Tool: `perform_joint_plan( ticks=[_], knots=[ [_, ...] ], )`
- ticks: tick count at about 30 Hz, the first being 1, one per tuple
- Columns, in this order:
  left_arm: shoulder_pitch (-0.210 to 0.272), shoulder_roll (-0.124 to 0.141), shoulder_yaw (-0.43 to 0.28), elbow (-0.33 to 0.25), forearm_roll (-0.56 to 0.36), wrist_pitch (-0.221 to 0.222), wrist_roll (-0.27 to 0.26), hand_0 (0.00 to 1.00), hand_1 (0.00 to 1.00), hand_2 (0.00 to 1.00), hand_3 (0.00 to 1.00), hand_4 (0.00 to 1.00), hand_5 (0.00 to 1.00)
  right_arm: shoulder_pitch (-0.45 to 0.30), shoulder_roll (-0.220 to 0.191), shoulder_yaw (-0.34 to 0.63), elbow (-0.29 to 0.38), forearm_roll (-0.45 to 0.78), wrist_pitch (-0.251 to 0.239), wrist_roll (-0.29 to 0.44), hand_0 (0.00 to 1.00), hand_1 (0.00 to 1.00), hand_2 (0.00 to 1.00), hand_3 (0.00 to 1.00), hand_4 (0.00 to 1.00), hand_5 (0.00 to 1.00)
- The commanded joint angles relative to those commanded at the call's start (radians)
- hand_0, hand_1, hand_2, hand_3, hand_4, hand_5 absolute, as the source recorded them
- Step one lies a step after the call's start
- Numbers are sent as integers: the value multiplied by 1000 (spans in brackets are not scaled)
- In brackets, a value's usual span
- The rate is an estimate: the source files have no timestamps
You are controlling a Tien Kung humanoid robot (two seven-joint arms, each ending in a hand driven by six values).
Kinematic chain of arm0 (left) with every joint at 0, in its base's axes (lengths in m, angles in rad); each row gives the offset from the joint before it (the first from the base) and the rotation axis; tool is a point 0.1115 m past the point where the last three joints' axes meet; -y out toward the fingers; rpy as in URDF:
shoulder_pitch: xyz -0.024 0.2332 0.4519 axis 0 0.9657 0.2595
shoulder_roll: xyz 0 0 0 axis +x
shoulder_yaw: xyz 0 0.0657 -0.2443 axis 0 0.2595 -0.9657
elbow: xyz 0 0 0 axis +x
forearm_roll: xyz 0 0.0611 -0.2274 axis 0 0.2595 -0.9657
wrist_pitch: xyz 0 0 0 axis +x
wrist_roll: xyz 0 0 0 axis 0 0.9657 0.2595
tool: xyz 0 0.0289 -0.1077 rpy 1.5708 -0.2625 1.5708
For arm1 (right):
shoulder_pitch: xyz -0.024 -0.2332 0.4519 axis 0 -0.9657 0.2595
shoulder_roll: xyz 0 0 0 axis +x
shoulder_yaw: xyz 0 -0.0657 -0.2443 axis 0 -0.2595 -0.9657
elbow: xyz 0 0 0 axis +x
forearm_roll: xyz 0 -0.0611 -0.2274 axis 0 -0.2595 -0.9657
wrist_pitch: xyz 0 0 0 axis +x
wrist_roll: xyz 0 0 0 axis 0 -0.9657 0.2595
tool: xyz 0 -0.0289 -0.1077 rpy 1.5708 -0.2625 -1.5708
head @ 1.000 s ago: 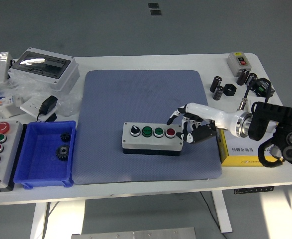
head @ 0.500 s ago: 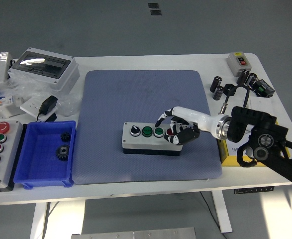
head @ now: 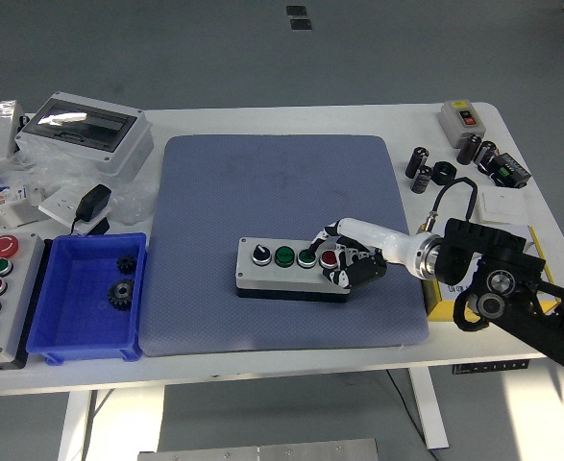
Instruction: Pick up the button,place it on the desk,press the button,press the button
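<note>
A blue-grey mat (head: 282,240) is covering the white table (head: 291,120). In the head view, the button box (head: 291,267) is lying near the mat's front edge; the right hand (head: 351,257), fingers curled, is touching the green button next to its red one (head: 329,257). Pressing straight down should keep the box from sliding. Open mat is lying behind.

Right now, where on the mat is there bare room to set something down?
The blue mat is bare between its far edge and the button box, and left of the box toward the blue bin. The right hand crowds the box's right end.
</note>
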Motion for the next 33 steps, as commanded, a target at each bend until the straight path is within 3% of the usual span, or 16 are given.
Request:
perform_joint_plan(
  ticks=[5,11,14,17,27,28,33],
  knots=[
    [1,0,0,0,-2,0,0,625,595,524,595,604,452,-9,-8,28,20,5,-9,20,56,95,220,692,540,2],
    [3,-1,-3,0,1,0,0,625,595,524,595,603,453,-50,-31,144,103,110,6,83,55,93,216,691,539,2],
    [3,-1,-4,0,0,0,0,625,595,524,595,603,453,-77,-30,202,126,129,-31,117,55,93,216,691,539,2],
    [4,-2,-5,0,1,0,0,625,595,525,595,605,456,-112,-15,255,130,89,-113,172,55,92,214,686,542,2],
    [7,-7,-16,0,15,1,-4,625,596,523,595,604,457,-240,75,434,74,-124,-502,342,52,88,211,684,542,2],
    [7,-7,-17,0,15,1,-4,625,595,523,595,606,458,-246,80,451,70,-126,-535,350,2,82,223,701,563,178],
    [2,-6,-16,0,20,0,-8,625,595,523,595,606,458,-270,104,493,38,-86,-667,402,2,82,223,701,563,178]
  ],
)
